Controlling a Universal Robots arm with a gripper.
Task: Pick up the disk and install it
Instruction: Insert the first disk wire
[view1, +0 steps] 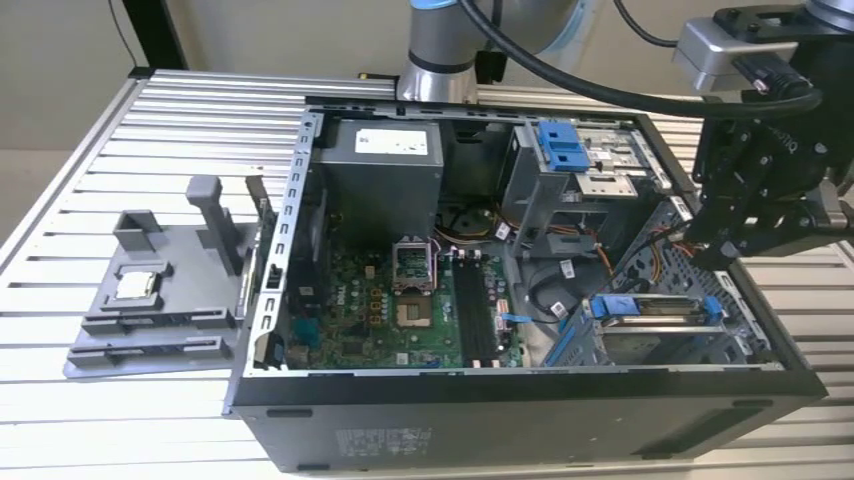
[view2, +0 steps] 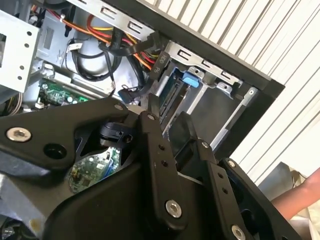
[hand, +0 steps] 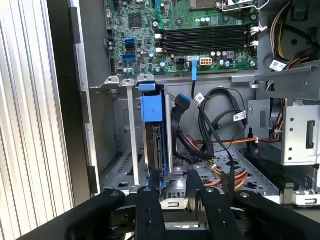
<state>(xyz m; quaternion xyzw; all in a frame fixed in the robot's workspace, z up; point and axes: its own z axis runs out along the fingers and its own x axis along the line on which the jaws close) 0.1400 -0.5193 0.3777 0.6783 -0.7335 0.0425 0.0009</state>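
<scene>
I'm seeing the gripper (hand: 172, 182) showing matt black links with shiny screw heads. The disk (hand: 154, 130) is wearing a smooth blue plastic rail over dull grey metal. The case (view1: 534, 400) is looking matt dark, and the table (view1: 200, 110) is gleaming as ribbed bare metal.

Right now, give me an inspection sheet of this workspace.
Surface: slatted metal table carrying an open computer case.
Job's things: disk in its blue carrier, sitting in the case's drive bay.
Clutter: grey fixture beside the case, holding a processor chip.
Grippers: gripper open, holding nothing, close to the disk.
Cables: orange and black wires loose inside the case beside the bay.
Surroundings: a person's arm beyond the case.
</scene>
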